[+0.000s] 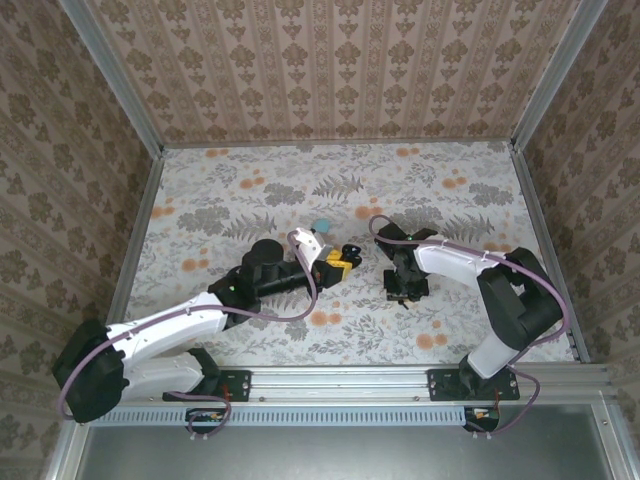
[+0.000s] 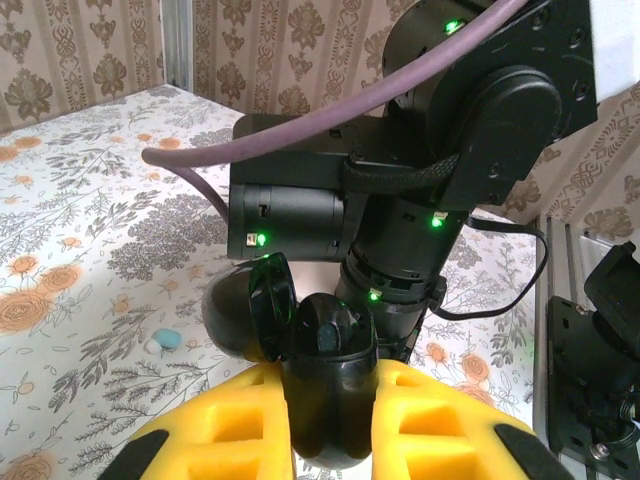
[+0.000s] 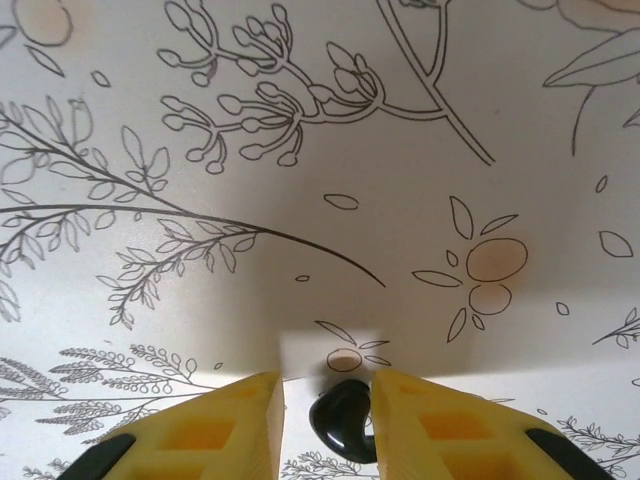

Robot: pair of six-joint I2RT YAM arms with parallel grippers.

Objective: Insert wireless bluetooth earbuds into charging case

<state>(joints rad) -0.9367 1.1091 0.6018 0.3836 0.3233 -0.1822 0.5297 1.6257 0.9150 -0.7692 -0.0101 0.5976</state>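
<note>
My left gripper [image 2: 330,405] is shut on a black charging case [image 2: 328,370]. The case stands upright between the yellow fingers [image 2: 225,425], its lid [image 2: 265,305] swung open to the left. One black earbud [image 2: 328,335] sits in it. In the top view the left gripper [image 1: 338,262] holds the case [image 1: 345,255] at mid table. A small teal object [image 2: 165,342] lies on the cloth to the left; it is also in the top view [image 1: 322,224]. My right gripper [image 3: 328,385] points down at the table. Another black earbud [image 3: 342,420] lies between its fingers, against the right finger, with a gap to the left finger.
The right arm's black wrist [image 2: 450,130] hangs close behind the case. The floral cloth [image 1: 250,190] covers the table, with patterned walls on three sides. An aluminium rail [image 1: 340,375] runs along the near edge. The right gripper [image 1: 405,292] is a short way right of the case.
</note>
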